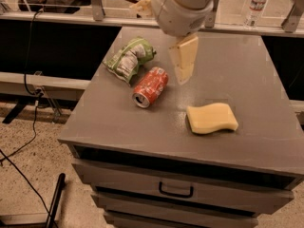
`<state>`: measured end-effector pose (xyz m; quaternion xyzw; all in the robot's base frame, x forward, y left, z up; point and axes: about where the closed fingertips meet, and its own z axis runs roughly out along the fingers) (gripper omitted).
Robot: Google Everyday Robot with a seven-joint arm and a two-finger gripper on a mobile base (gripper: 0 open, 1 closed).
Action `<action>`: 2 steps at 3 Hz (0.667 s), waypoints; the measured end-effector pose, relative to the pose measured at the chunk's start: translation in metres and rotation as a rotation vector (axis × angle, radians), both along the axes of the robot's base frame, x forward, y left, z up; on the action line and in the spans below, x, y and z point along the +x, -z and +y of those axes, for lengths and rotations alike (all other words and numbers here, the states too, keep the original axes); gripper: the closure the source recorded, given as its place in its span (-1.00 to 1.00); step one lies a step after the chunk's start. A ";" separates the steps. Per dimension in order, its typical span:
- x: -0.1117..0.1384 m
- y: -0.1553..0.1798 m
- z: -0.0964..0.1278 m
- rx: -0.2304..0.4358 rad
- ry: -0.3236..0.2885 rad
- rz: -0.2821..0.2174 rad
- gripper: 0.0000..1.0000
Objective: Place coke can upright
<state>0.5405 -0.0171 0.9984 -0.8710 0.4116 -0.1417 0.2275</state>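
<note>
The coke can (150, 87) is red with white script and lies on its side on the grey cabinet top (237, 65), its silver top facing the front left. My gripper (183, 65) hangs from the white arm at the top centre. It hovers above the table just right of and behind the can, not touching it. Nothing shows in its grasp.
A green-and-white snack bag (130, 58) lies right behind the can on its left. A yellow wavy sponge (211, 118) lies to the front right. A water bottle (256, 4) stands on the ledge behind. The cabinet has drawers (175, 191) below. Cables run on the floor at left.
</note>
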 end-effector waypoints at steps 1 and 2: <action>0.001 -0.002 0.003 -0.016 -0.010 -0.016 -1.00; 0.000 0.000 0.008 -0.034 -0.064 -0.001 -1.00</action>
